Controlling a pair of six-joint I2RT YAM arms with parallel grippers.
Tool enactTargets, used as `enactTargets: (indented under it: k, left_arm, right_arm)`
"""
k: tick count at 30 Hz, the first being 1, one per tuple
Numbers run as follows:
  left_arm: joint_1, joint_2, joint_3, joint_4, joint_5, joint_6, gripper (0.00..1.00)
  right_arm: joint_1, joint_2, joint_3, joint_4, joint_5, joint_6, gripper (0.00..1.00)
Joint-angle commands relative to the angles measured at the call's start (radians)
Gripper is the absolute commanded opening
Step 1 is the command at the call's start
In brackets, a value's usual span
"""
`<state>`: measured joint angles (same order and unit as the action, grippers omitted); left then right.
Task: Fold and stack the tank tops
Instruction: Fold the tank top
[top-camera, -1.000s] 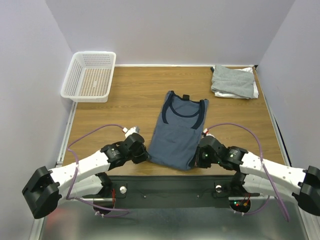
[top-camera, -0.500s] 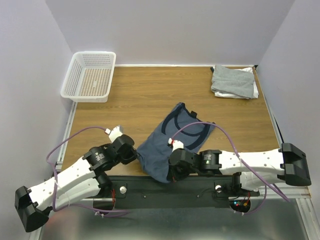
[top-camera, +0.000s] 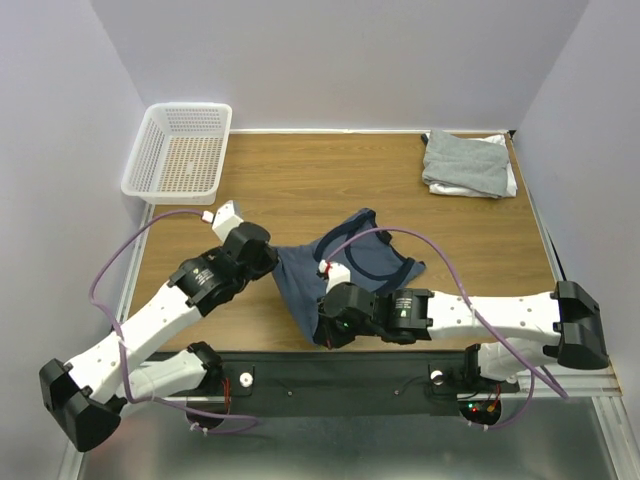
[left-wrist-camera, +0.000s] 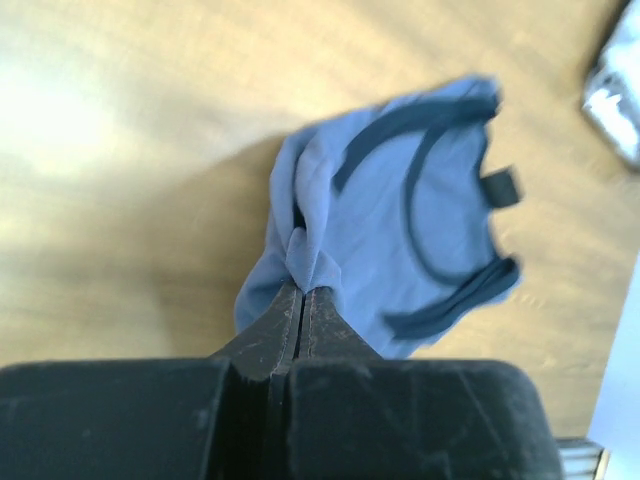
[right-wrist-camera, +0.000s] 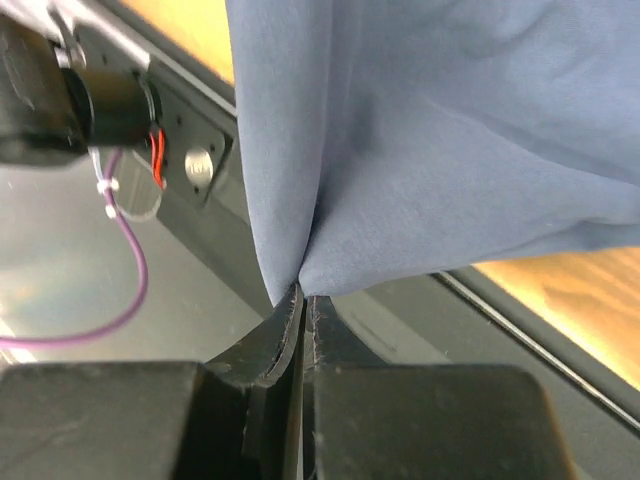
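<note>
While both arms lean in over the near edge of the table (top-camera: 280, 180), the top view shows the navy tank top (top-camera: 300, 285) bunched up close to the middle of that edge, well apart from the folded stack (top-camera: 465, 162) in the far right corner and from the basket (top-camera: 178, 150) in the far left corner. The left gripper (top-camera: 272, 258) pinches one hem corner further in on the surface. The right gripper (top-camera: 322, 322) pinches the other hem corner just at the near edge, so the hem runs slanted between them. From this hem the long axis of the garment goes toward the middle of the table, where the neck and straps lie wrinkled on the wood. In the left wrist view the left gripper (left-wrist-camera: 303, 290) is closed tight on a fold of the navy tank top (left-wrist-camera: 400, 230), and the cloth spreads away from the fingertips with the dark neck trim at its far end, resting on the table (left-wrist-camera: 120, 120). In the right wrist view the right gripper (right-wrist-camera: 303, 295) is also closed on a pinch of the navy tank top (right-wrist-camera: 450, 150), which hangs above the black rail beside the table (right-wrist-camera: 590, 300). I judge that the next move must pull both corners apart and away from the neck, which lies on the right arm's side.
</note>
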<state>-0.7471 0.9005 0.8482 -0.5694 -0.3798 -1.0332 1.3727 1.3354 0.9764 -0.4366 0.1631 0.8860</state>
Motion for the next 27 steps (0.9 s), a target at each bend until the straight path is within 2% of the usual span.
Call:
enactTargets:
  k: [1,5,14,27]
  left_arm:
    - [0.063,0.089,0.074,0.178,0.028,0.122,0.00]
    - [0.066,0.208,0.132,0.276,0.113,0.173,0.00]
    - [0.066,0.454,0.298,0.422,0.174,0.185,0.00]
    - [0.022,0.779,0.554,0.487,0.248,0.194,0.00]
  right_arm:
    - [-0.052,-0.048,0.027,0.006,0.047,-0.018,0.00]
    - [-0.130,-0.088,0.007,-0.005,0.027,-0.030,0.00]
    - [-0.313,-0.194,-0.050,-0.007,-0.034,-0.064,0.01]
    - [-0.503,-0.288,-0.202,-0.007,-0.085,-0.062,0.00]
